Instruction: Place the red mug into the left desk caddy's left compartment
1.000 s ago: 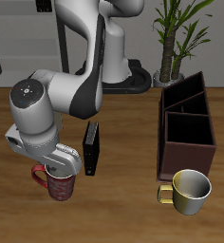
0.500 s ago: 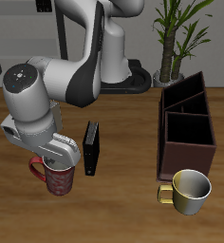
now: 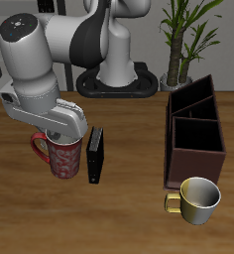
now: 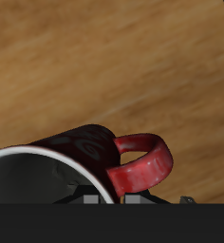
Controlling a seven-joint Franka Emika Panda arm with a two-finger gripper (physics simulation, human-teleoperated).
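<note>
Shiny yellow-gold mug near table's front edge; flat black box upright mid-table; potted green plant behind wooden table.

- Gripper: fingers hidden behind the arm's wrist body in the exterior view; closure cannot be read. In the wrist view only grey finger edges show at the frame's border.
- Red mug: rim and body cut off by the wrist view's edge; base unseen.
- Red mug, exterior view: rim covered by the arm.
- Desk caddy: compartment floors hidden by its walls.
- Yellow mug: handle fully visible.
</note>
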